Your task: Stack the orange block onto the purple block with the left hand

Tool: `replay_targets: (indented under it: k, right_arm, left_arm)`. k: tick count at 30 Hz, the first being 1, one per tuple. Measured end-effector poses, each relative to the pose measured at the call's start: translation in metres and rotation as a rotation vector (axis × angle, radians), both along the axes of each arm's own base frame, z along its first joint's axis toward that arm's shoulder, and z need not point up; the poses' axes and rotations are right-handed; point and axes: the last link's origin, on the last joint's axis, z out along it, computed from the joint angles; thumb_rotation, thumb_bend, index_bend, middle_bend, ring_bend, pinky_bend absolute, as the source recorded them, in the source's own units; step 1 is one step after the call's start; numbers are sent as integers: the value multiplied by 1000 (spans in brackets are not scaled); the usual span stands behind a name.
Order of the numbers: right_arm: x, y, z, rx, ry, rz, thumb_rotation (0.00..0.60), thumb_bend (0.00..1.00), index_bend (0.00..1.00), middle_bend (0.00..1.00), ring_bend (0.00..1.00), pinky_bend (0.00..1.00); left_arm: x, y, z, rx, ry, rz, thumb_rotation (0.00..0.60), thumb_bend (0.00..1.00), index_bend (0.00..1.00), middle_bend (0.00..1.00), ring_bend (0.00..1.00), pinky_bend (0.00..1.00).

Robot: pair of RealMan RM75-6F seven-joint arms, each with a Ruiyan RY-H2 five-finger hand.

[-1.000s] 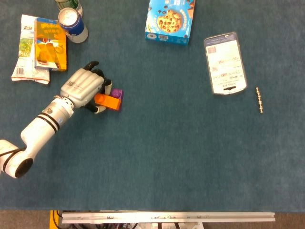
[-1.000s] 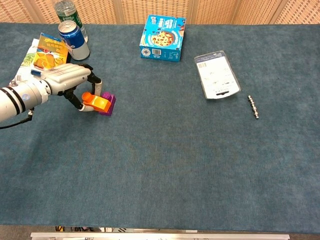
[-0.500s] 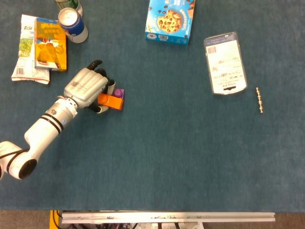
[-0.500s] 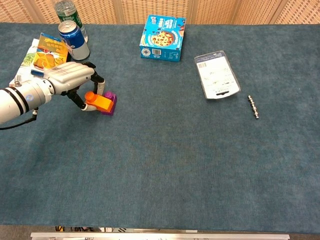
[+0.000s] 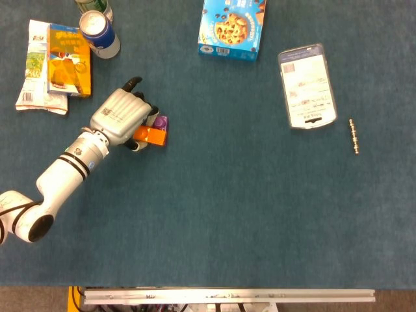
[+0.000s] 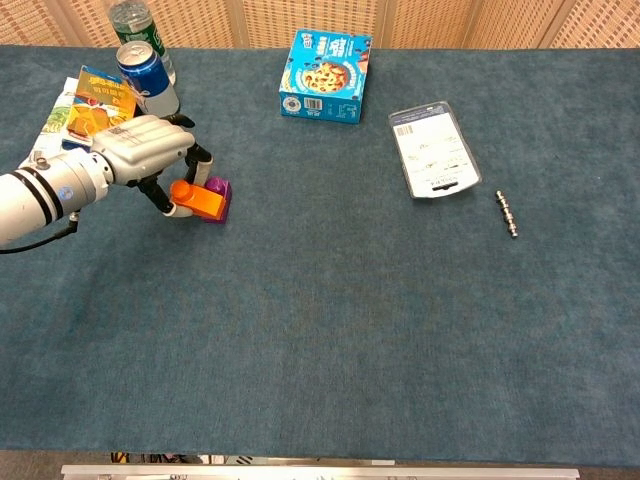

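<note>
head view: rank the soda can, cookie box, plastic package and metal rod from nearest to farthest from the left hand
From the left hand:
1. Soda can, above it at the far-left edge.
2. Cookie box, top centre.
3. Plastic package, right.
4. Metal rod, far right.

My left hand [image 5: 120, 118] sits at the table's [image 5: 214, 214] left, fingers around the orange block [image 5: 149, 136], which is on top of the purple block [image 5: 160, 123]. Behind my hand: snack packets [image 5: 55, 65], with a can [image 5: 99, 32] and a bottle [image 6: 133, 20] just behind those. Cookie box [image 5: 233, 27] is at far centre, flat package [image 5: 306, 86] to its right, and a small metal rod [image 5: 353, 136] right of that.
</note>
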Motion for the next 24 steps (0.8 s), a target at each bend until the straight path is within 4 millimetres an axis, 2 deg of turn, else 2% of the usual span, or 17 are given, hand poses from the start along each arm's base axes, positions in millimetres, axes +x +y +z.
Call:
replay_targets:
  k: [11,24]
  right_arm:
    - [-2,1,0,-2,-3,-2,600,204,506,507,436,469]
    - [-1,2,0,-6,-2,1,600,205,506,508,436,469]
  left_arm:
    - [3,0,-2,-4,14,22,600,202,583,631,357,70]
    - [3,-2,4,4,0,31,600,201,319,486,330,104]
